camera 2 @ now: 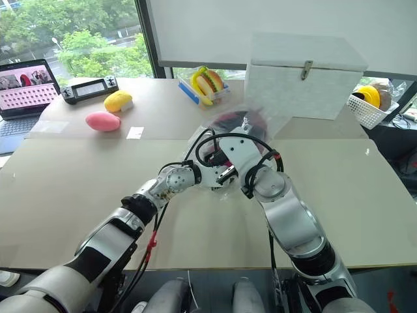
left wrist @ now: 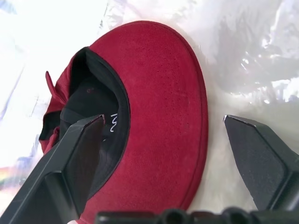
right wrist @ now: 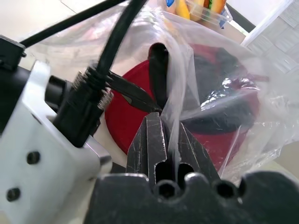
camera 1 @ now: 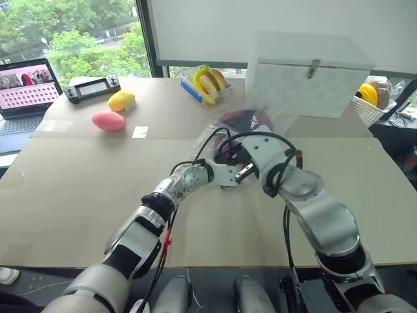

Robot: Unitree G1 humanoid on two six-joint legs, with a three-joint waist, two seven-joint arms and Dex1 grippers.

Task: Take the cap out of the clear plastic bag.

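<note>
The two eye views look down from the robot's head over both arms at the table (camera 1: 78, 195), and they share almost the same scene, out to the far white box (camera 1: 306, 75). The left wrist view sits very near the cap (left wrist: 154, 116), looking along the left gripper (left wrist: 163, 122). The right wrist view looks along the right gripper (right wrist: 168, 123) into the clear plastic bag (right wrist: 224, 70), with the same cap inside.

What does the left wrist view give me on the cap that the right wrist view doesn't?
Left wrist view: the left gripper open, its fingers straddling the cap's red brim, one finger at the black lining.

Right wrist view: the right gripper shut on a fold of the clear plastic bag, holding it up, with the food tray beyond.

Both: the cap lies inside the bag, not yet gripped.
</note>
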